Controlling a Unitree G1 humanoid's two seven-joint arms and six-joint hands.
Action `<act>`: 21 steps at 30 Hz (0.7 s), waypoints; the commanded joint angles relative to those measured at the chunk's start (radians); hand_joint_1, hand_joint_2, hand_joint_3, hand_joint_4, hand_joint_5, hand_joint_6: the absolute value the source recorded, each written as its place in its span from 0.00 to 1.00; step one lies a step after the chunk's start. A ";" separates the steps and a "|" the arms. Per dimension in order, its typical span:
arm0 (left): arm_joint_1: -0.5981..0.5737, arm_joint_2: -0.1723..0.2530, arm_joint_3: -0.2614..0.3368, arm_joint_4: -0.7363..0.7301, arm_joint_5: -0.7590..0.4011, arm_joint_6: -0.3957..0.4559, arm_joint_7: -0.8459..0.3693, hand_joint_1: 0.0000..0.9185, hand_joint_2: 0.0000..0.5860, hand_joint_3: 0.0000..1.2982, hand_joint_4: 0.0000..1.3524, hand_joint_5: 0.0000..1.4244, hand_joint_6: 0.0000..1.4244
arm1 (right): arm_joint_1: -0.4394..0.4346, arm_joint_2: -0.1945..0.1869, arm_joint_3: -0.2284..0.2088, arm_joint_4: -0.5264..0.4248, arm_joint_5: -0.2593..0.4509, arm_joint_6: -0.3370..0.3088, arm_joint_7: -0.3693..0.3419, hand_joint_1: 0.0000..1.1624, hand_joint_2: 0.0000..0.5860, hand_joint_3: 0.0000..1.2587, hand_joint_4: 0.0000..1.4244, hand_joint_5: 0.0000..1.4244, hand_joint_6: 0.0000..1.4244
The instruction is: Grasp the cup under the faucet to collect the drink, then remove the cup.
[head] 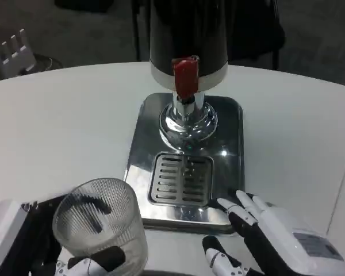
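The left hand point(29, 241) is being wrapped around the clear ribbed cup point(100, 224), which is being held low on the left, above the white surface point(63, 126). The cup is being kept beside the shiny metal tray point(227, 144), away from the slotted grate point(181, 179) and the red tap point(185, 76). The right hand point(270, 236) is being held with fingers spread, nothing in it, near the tray's front corner.

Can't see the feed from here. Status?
Left hand holds cup, off the drip tray. Right hand open beside tray. Faucet path clear.
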 commanded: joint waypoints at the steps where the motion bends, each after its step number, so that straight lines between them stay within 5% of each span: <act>1: -0.016 -0.004 -0.011 0.020 0.004 -0.010 0.021 0.47 0.38 0.75 0.82 0.93 1.00 | 0.025 0.005 -0.024 -0.024 -0.009 0.002 0.022 0.01 0.82 0.11 0.00 0.00 0.00; 21: -0.460 0.086 -0.157 0.448 0.238 0.055 0.181 0.48 0.39 0.75 0.82 0.93 1.00 | 0.099 0.024 -0.077 -0.098 0.021 -0.037 0.006 0.01 0.83 0.12 0.00 0.00 0.00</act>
